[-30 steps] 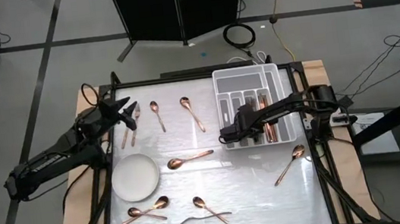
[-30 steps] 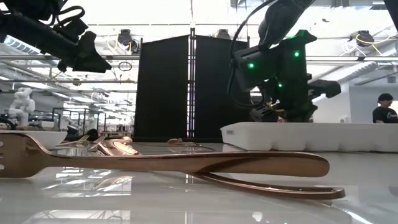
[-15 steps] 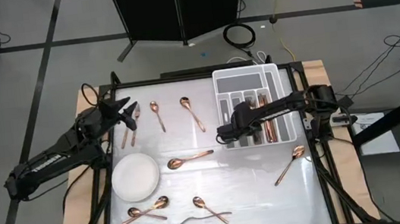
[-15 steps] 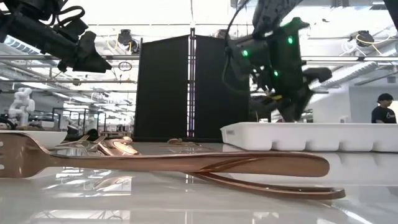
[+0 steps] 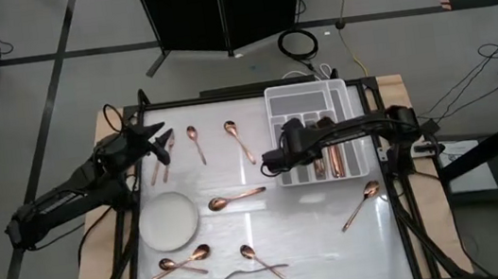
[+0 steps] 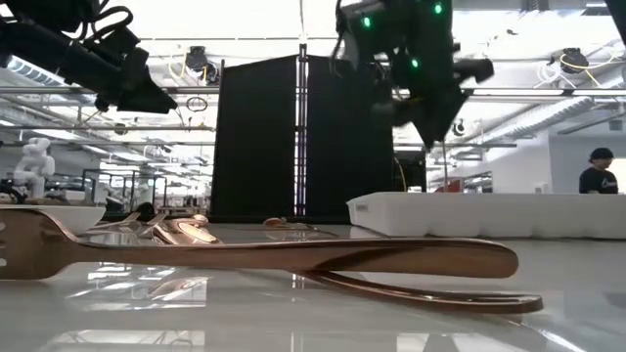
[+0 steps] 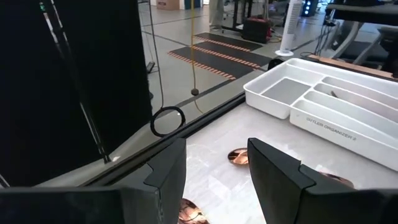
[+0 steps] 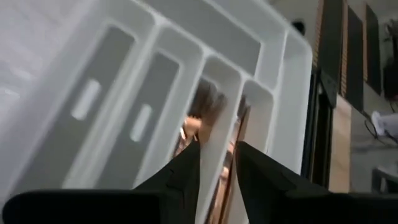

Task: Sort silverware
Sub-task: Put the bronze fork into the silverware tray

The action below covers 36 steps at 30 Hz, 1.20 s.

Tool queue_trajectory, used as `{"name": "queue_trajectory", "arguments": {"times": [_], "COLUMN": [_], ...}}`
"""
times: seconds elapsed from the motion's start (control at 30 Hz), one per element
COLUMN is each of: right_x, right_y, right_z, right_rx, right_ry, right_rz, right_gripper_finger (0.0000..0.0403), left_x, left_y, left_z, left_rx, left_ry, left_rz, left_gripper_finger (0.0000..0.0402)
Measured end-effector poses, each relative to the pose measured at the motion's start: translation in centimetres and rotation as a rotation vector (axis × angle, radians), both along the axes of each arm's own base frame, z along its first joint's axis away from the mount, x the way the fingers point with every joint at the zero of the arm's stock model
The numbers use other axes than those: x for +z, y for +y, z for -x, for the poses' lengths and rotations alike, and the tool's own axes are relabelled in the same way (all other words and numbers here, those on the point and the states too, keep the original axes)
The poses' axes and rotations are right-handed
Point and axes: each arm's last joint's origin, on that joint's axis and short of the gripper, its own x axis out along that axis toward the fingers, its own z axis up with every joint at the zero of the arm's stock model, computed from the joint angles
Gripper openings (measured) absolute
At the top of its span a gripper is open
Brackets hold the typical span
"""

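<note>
The silverware is copper spoons and forks scattered over the white table: spoons (image 5: 195, 141), (image 5: 238, 139), (image 5: 237, 198), (image 5: 360, 204), (image 5: 183, 260) and a fork (image 6: 245, 256) close to the low camera. More copper pieces (image 5: 331, 148) lie in the white tray (image 5: 311, 103), visible past my right fingers (image 8: 208, 106). My right gripper (image 5: 271, 162) hangs open above the tray's left edge, pointing steeply down (image 6: 437, 137), with nothing between its fingers (image 8: 217, 155). My left gripper (image 5: 166, 142) waits open at the far left, raised above two pieces (image 5: 159, 165).
A round white plate (image 5: 168, 219) sits on the left half of the table. The tray (image 7: 336, 106) stands at the far right. A black panel (image 5: 224, 9) stands behind the table's far edge. A person (image 6: 599, 171) is far off in the room.
My right gripper has risen out of the tray and drifted a little toward the table's left edge, its wrist rolling as it went. It now hangs well above the tray rim. The left arm has kept still.
</note>
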Motion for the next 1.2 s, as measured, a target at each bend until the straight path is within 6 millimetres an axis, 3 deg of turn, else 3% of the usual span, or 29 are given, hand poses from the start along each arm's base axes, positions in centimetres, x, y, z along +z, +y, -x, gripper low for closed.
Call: {"name": "queue_trajectory", "arguments": {"times": [0.17, 0.3, 0.63, 0.73, 0.93, 1.07, 1.2], "right_x": [2.0, 2.4, 2.9, 2.2, -1.3, -3.6, -4.6], "right_y": [0.6, 1.1, 3.3, 3.6, 3.7, 3.9, 4.4], "right_z": [-1.1, -2.6, -8.8, -10.7, -13.9, -14.9, -15.2], "right_rx": [0.06, 0.141, 0.554, 0.666, 0.791, 0.833, 0.862], "right_ry": [-0.084, -0.195, -0.523, -0.578, -0.662, -0.663, -0.663], "right_rz": [0.044, 0.05, 0.07, 0.068, 0.015, -0.046, -0.094], "right_gripper_finger": [0.0093, 0.0093, 0.0093, 0.0093, 0.0093, 0.0093, 0.0093], "left_x": [0.0, 0.0, 0.1, 0.2, -0.4, -1.7, -2.9], "left_y": [0.0, 0.0, -0.3, -0.3, 0.0, 0.7, 1.4], "left_z": [0.0, 0.0, -0.3, -0.3, -0.4, -1.0, -2.1], "left_rx": [-0.004, -0.008, -0.146, -0.14, -0.035, 0.075, 0.106], "left_ry": [0.009, 0.018, -0.012, -0.04, -0.045, 0.065, 0.15], "left_rz": [-0.01, -0.019, 0.006, 0.029, 0.119, 0.171, 0.226], "left_gripper_finger": [0.0171, 0.0171, 0.0171, 0.0171, 0.0171, 0.0171, 0.0171]}}
